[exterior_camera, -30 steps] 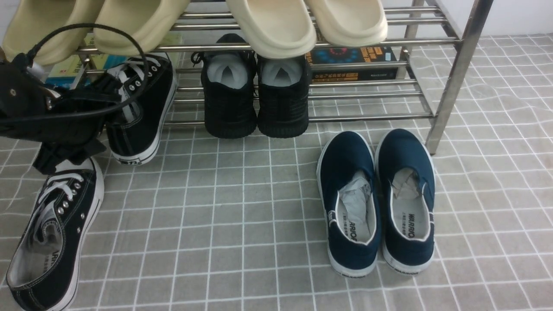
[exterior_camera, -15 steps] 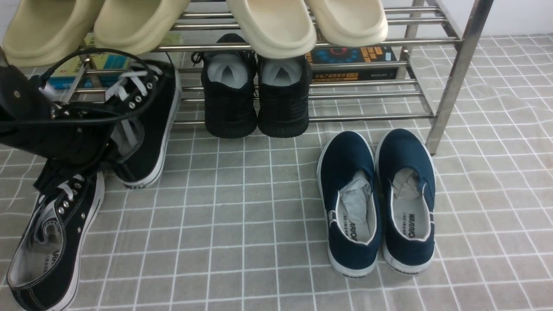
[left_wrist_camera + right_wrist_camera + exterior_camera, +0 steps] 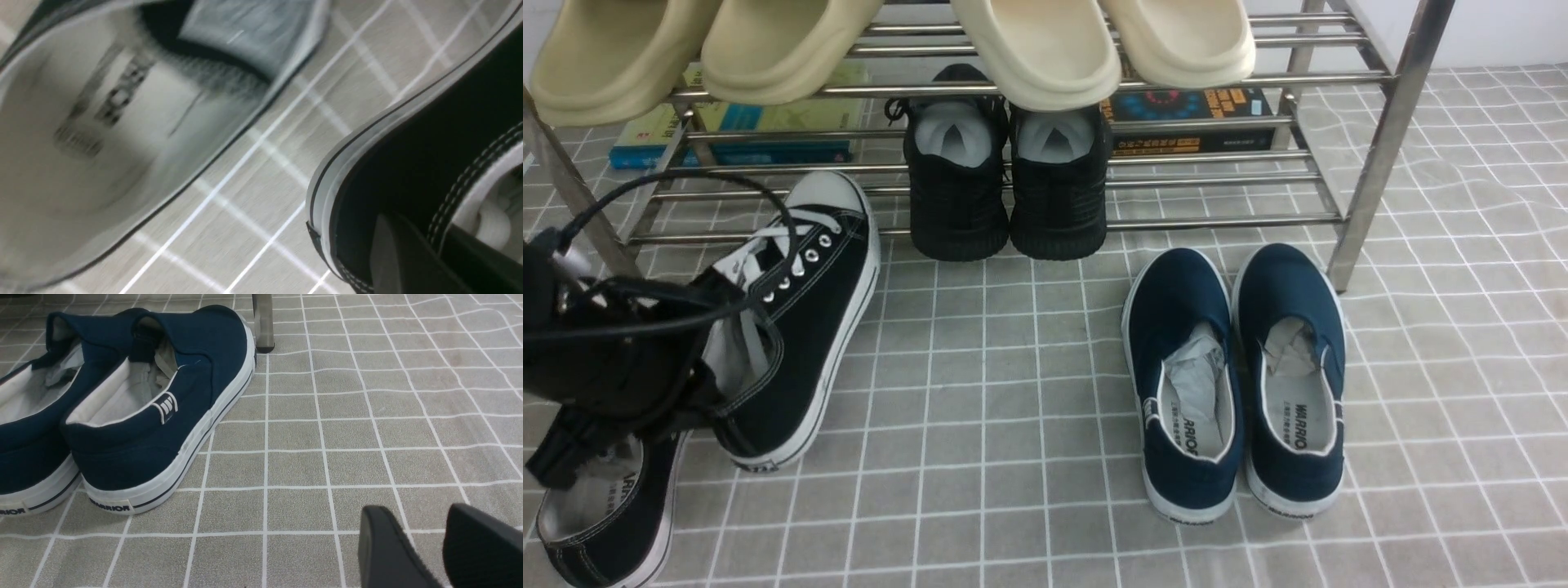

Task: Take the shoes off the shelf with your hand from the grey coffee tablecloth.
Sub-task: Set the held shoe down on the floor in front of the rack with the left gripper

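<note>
— Left gripper?
— Clenched on side collar of held black sneaker, toe overlapping lower bars of shelf in front view.
— Other black sneaker?
— Down on grey tablecloth, toward left edge, partly hidden.
— Right gripper?
— Released, nothing between fingertips, near navy slip-ons.

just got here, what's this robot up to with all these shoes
It is getting black canvas sneakers off the steel rack. The left claw has one sneaker pinched by its side, over the grey gridded cloth. The other sneaker of the pair is already on the cloth. The right claw is open and holds nothing, near the navy slip-ons.
</note>
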